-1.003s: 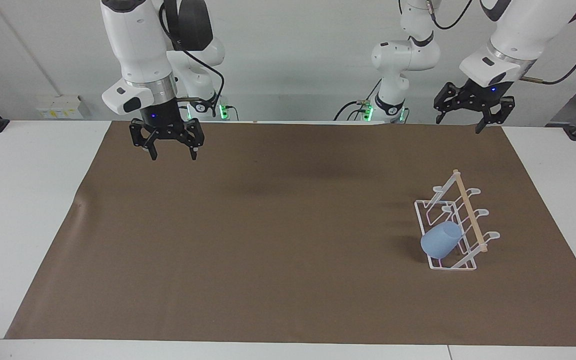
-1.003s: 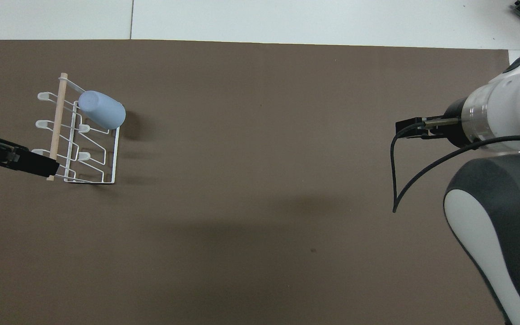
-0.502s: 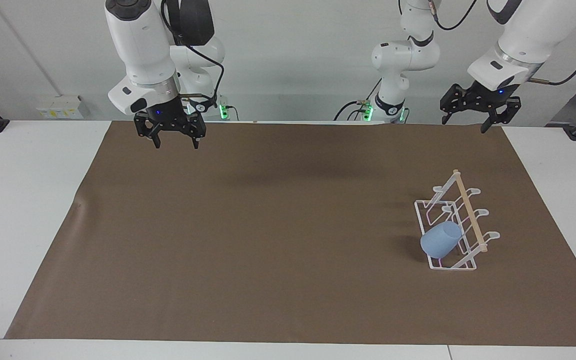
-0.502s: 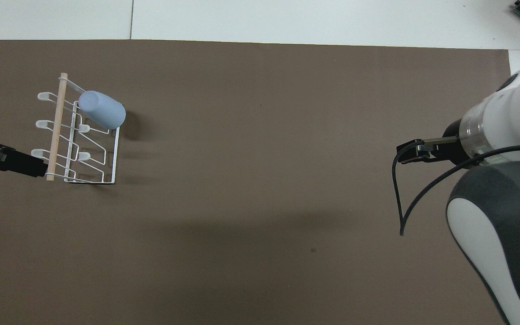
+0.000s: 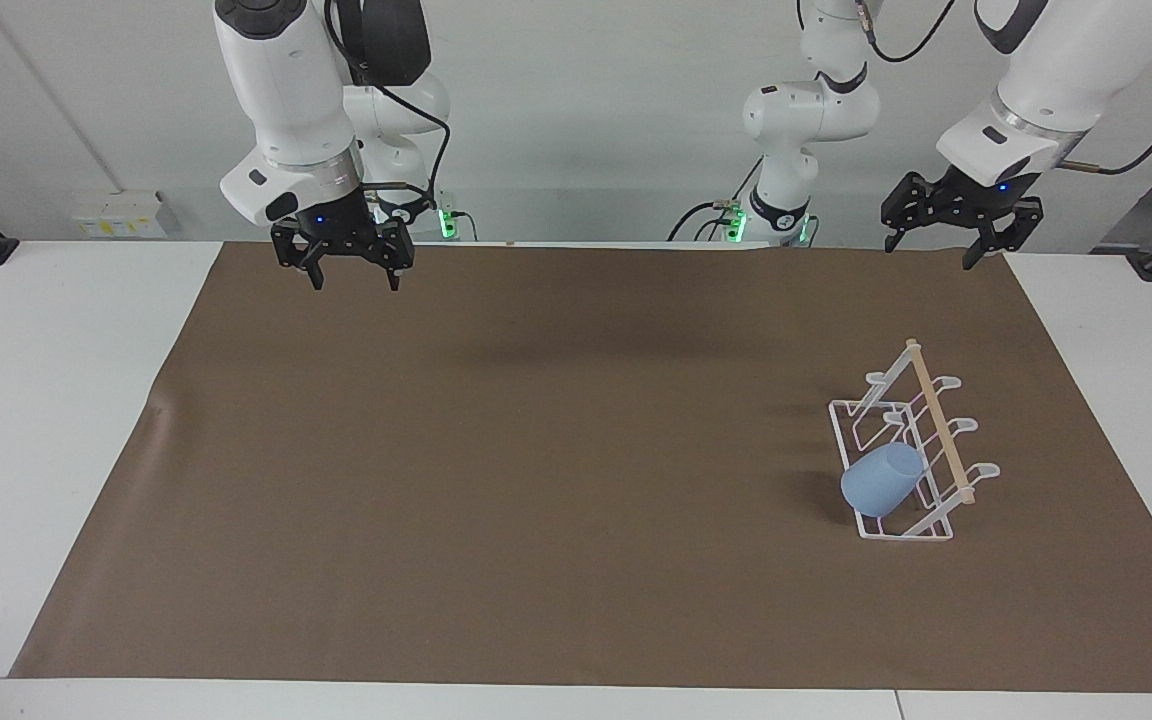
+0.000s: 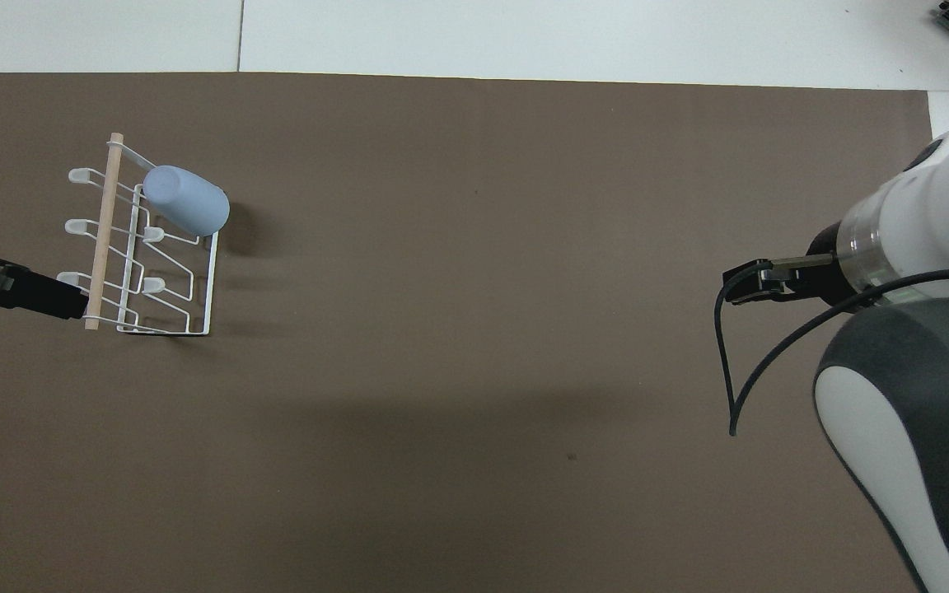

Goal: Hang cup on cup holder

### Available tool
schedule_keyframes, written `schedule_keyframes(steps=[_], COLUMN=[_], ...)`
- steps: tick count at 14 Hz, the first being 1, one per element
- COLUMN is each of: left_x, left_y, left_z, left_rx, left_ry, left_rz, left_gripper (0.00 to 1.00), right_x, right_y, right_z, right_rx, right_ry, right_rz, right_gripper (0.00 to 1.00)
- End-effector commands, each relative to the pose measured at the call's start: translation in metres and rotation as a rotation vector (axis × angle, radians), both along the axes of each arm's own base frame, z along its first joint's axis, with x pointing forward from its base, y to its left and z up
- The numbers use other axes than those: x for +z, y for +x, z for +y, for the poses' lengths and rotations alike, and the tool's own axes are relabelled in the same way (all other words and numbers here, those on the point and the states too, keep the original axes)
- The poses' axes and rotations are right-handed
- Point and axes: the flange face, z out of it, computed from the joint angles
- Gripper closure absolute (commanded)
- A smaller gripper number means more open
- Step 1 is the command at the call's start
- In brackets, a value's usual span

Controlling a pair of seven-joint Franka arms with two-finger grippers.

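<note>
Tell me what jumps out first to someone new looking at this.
The light blue cup hanging tilted on a prong of the white wire cup holder, toward the left arm's end of the brown mat. Then the two open, empty claws raised over the mat's two ends: left claw and right claw.

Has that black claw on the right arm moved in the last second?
Yes. The right arm's tool has pulled back a little toward the robots: earlier it hung over the brown mat, and it still does.
</note>
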Motion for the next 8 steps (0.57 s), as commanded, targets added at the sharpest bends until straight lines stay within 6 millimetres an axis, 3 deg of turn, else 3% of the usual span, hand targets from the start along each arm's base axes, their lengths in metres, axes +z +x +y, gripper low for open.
schedule_keyframes(steps=[1,8], left_x=[0.003,0.004], left_y=[0.0,-0.002], left_z=[0.004,0.004], left_rx=[0.011,0.012], left_ry=[-0.016,0.0], left_rz=[0.007,0.008], left_gripper=[0.0,0.0], right_x=[0.0,0.0], right_y=[-0.004,-0.002], right_z=[-0.017,-0.032], right_rx=[-0.016,-0.043], right_ry=[0.0,0.0], right_rz=[0.007,0.009], right_gripper=[0.0,0.0])
